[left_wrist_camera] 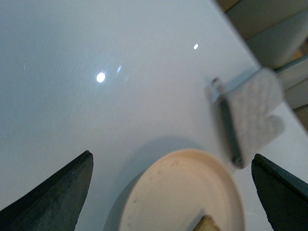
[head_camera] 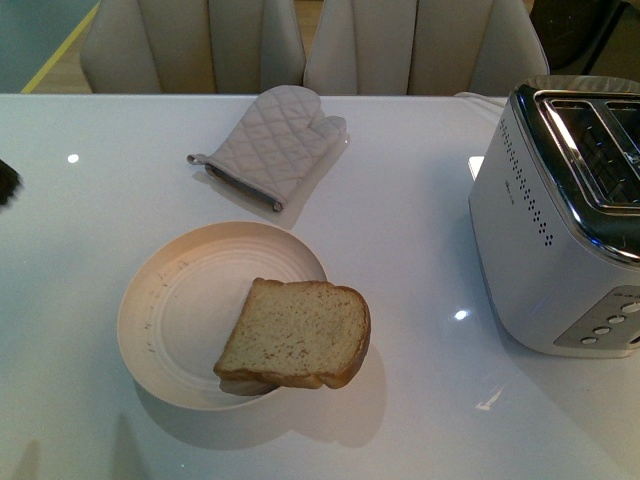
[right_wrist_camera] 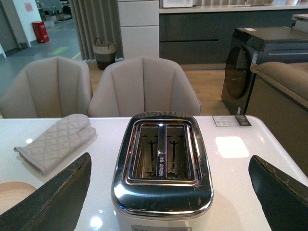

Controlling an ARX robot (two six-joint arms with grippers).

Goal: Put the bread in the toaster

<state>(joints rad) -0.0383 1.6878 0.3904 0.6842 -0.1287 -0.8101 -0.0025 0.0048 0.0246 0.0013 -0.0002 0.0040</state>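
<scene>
The bread [head_camera: 295,335] lies on the right edge of a cream plate [head_camera: 165,300], overhanging its rim. The toaster [head_camera: 560,220] stands at the table's right, with both chrome top slots empty. My left gripper [left_wrist_camera: 171,155] is open to the left of the plate [left_wrist_camera: 178,192], and only a corner of the bread [left_wrist_camera: 207,224] shows in that view. A dark tip at the front view's left edge [head_camera: 8,183] may be part of it. My right gripper [right_wrist_camera: 169,158] is open and empty, facing the toaster [right_wrist_camera: 161,197]. It is out of the front view.
A grey quilted oven mitt [head_camera: 270,140] lies behind the plate; it also shows in the left wrist view [left_wrist_camera: 252,113] and the right wrist view [right_wrist_camera: 55,139]. Two beige chairs [right_wrist_camera: 144,86] stand behind the white table [head_camera: 420,220].
</scene>
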